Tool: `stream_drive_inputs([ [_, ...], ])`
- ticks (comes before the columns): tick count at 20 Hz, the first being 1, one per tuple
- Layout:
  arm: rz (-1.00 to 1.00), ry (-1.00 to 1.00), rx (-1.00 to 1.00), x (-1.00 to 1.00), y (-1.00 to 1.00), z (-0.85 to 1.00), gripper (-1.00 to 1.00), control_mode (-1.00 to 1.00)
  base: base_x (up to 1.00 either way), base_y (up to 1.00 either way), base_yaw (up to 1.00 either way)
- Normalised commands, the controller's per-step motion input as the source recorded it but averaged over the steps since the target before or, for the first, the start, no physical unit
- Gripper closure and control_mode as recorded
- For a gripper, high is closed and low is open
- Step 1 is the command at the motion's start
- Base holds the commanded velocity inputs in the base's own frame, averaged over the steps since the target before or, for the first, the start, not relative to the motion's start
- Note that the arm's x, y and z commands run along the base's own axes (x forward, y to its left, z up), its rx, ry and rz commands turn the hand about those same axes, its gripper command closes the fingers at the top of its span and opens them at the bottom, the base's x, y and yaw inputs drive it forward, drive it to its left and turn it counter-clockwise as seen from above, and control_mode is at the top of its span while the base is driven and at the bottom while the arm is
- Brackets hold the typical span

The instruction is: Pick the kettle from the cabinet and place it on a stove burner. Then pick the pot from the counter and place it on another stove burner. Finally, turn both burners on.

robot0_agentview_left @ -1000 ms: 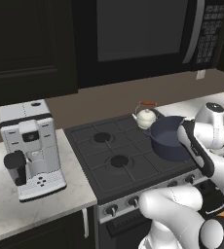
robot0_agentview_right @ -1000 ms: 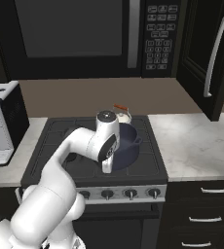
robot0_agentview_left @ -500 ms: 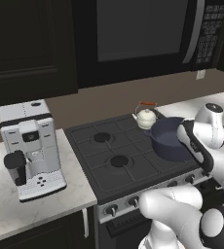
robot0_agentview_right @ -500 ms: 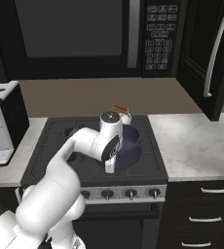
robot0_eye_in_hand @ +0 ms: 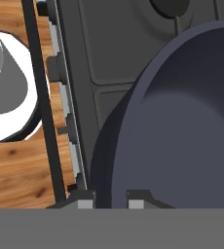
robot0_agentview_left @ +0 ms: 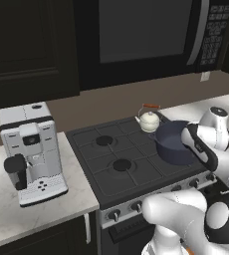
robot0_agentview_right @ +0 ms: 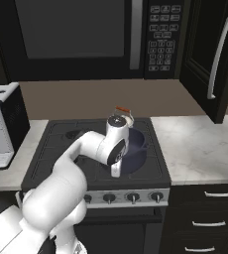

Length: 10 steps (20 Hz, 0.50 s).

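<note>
In the left base view, the arm had drifted a little forward and down over the last second, carrying the pot (robot0_agentview_left: 172,144) with it. That suggested the second placement was nearly done. The end effector (robot0_agentview_left: 187,144) sat at the pot's near rim, so the pot spread out just beyond it, over the stove's (robot0_agentview_left: 111,164) front burner on that side. The kettle (robot0_agentview_left: 149,120) stood farther beyond the end effector, just behind the pot, on a back burner. Whether the pot's base had touched the grate could not be told.

In the right base view, the wrist had shifted slightly to the right. The end effector (robot0_agentview_right: 115,172) pointed down at the pot's (robot0_agentview_right: 136,149) front rim. The kettle's (robot0_agentview_right: 122,109) orange-topped handle peeked out behind the wrist. The knobs (robot0_agentview_right: 121,197) lay below and in front of the end effector, none yet reached for.

In the hand view, the end effector (robot0_eye_in_hand: 110,200) was narrow, pinching the pot's (robot0_eye_in_hand: 182,126) wall, one tip outside the wall and one inside. The pot's bowl opened straight ahead.
</note>
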Motion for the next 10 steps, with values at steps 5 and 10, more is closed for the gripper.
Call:
stream_drive_inputs([
  [5, 0.0, 0.0, 0.0, 0.13, -0.06, -0.1, 1.0, -1.0, 0.0, 0.0, 0.0],
  [10, 0.0, 0.0, 0.0, 0.12, -0.06, -0.1, 1.0, -1.0, 0.0, 0.0, 0.0],
])
